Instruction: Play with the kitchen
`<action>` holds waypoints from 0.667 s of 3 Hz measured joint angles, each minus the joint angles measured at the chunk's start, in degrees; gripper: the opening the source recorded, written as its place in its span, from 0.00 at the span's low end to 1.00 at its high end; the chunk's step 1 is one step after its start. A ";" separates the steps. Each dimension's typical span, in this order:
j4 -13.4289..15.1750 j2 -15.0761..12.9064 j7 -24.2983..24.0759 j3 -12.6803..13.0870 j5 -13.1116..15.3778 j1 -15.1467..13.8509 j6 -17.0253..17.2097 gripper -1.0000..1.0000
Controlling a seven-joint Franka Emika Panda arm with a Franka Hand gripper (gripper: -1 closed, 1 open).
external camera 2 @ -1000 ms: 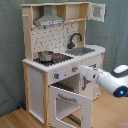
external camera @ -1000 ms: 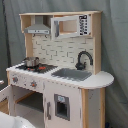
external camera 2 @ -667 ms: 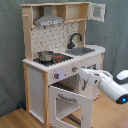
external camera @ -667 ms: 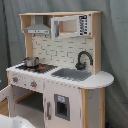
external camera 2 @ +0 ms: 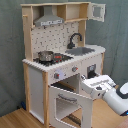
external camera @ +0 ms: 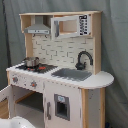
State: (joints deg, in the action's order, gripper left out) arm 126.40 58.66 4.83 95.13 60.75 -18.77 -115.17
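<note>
The kitchen [external camera: 60, 75] is a tall white and light-wood toy with a black faucet [external camera: 84, 59], a grey sink [external camera: 72, 74], a small pot [external camera: 31, 62] on the stove and a grey range hood [external camera: 37, 27]. In the second exterior view the kitchen [external camera 2: 60, 55] has its windowed oven door [external camera 2: 69, 104] swung open toward the front. My gripper [external camera 2: 86, 84] is above the open door, to the right of the knobs [external camera 2: 73, 69]. The white arm [external camera 2: 112, 94] reaches in from the second exterior view's right. In the first exterior view only a white part of the arm [external camera: 17, 122] shows, at the bottom left.
A grey curtain [external camera: 115, 50] hangs behind the kitchen. The floor [external camera 2: 15, 119] is wood. An upper cabinet door [external camera 2: 98, 11] at the top right stands ajar. The rounded counter end [external camera: 102, 79] juts out beside the sink.
The arm's rear part has sunk lower at the second exterior view's right. The hand has stayed by the open oven door, which has hardly moved.
</note>
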 joint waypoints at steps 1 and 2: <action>4.03 -0.26 -0.03 -0.90 -0.16 1.81 -4.06 1.00; 7.86 -0.98 -0.04 -3.13 -0.28 4.30 -6.65 1.00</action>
State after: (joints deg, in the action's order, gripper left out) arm 134.26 57.68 4.79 92.00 60.46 -14.48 -121.82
